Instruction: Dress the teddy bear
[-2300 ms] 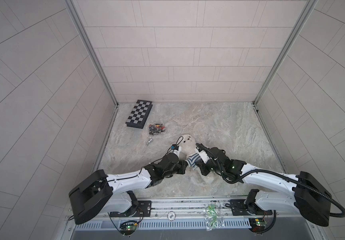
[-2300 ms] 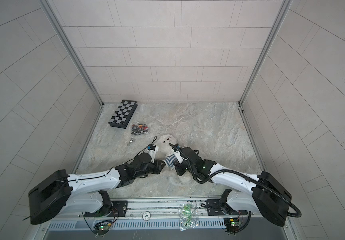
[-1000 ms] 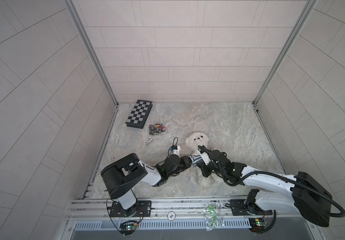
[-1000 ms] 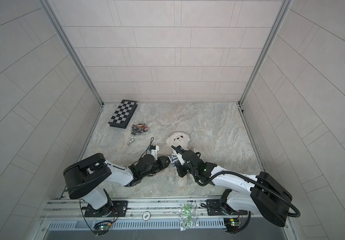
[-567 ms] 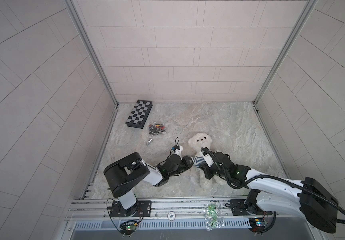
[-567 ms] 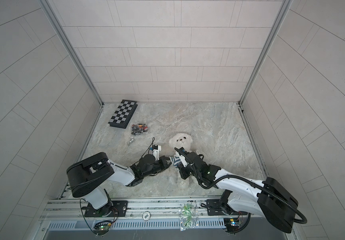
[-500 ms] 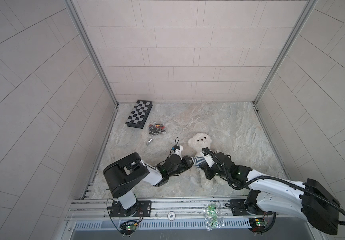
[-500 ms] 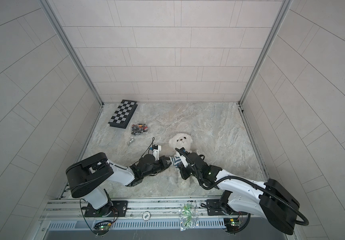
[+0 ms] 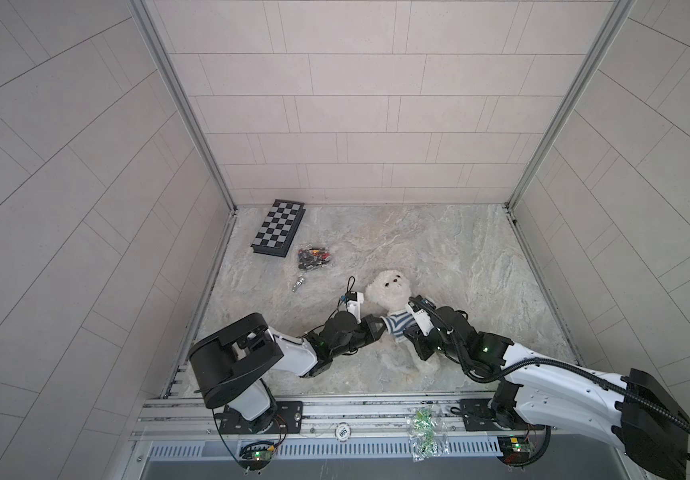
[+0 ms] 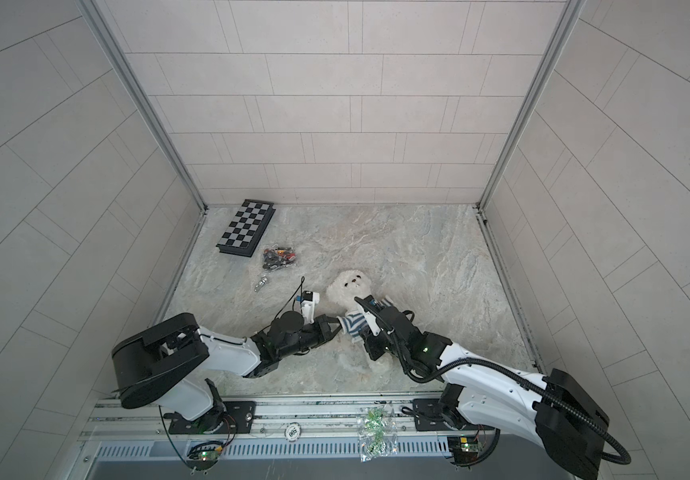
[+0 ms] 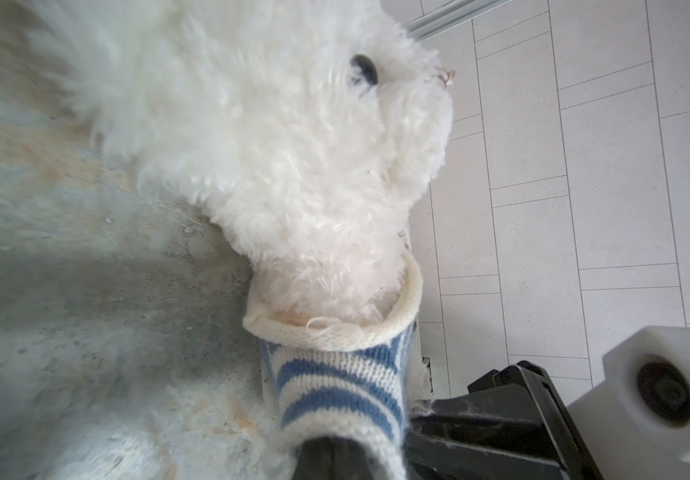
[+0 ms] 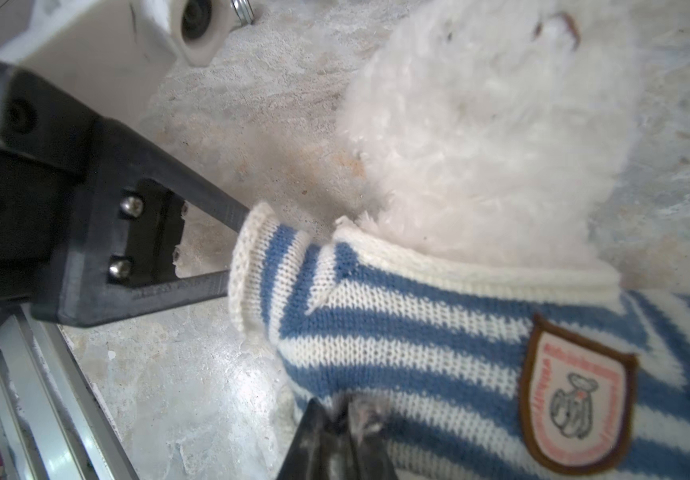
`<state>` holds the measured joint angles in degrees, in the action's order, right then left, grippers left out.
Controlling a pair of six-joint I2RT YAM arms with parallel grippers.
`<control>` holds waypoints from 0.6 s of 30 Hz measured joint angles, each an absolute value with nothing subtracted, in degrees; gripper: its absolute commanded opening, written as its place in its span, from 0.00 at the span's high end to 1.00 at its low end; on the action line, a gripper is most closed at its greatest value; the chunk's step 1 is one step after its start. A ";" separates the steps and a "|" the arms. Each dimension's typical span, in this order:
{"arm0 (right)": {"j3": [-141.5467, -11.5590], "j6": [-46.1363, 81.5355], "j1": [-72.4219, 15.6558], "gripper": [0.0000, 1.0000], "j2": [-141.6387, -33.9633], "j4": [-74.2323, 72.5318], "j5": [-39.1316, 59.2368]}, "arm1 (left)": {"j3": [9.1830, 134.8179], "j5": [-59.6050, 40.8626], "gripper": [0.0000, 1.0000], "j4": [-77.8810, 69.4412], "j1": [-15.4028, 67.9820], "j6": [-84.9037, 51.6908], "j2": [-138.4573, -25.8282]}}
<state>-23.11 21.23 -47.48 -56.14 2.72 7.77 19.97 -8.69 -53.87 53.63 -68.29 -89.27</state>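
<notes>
Shows the teddy bear (image 9: 391,289) face-up on the bench (image 9: 459,257), mid-width, nearer the front edge, head toward the back edge, striped shirt (image 12: 418,332) around neck and chest. Has the left fingers (image 12: 193,289) clenched, pushed into the sleeve cuff (image 12: 247,266); cannot tell what sits pinched inside. Sets the right fingers (image 12: 314,440) against the shirt's lower part, tips close, striped knit against them; cannot tell whether grasping or released. Leaves bare bench toward the right edge and back right corner. Puts a chessboard (image 9: 278,226) and small dark pile (image 9: 313,258) near the back left corner.
</notes>
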 measured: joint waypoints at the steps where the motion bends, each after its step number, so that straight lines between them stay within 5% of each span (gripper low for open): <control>1: -23.40 20.93 -47.44 0.68 -56.23 3.16 7.97 | 19.88 -8.51 1.00 -53.25 53.71 -68.10 -88.92; 5: -24.86 20.58 -47.44 0.58 -57.06 3.16 8.84 | 19.57 -7.66 1.00 -52.29 54.50 -67.57 -87.79; 9: -25.76 20.29 -47.46 0.58 -58.74 1.91 9.67 | 19.57 -7.18 1.00 -51.37 55.18 -67.16 -86.80; 16: -26.85 19.29 -47.46 0.97 -63.99 -0.25 9.93 | 19.33 -6.26 1.00 -48.93 55.75 -66.39 -84.27; 18: -27.09 19.51 -47.48 1.00 -64.71 -0.38 9.61 | 18.94 -6.09 1.00 -48.45 55.77 -66.28 -83.61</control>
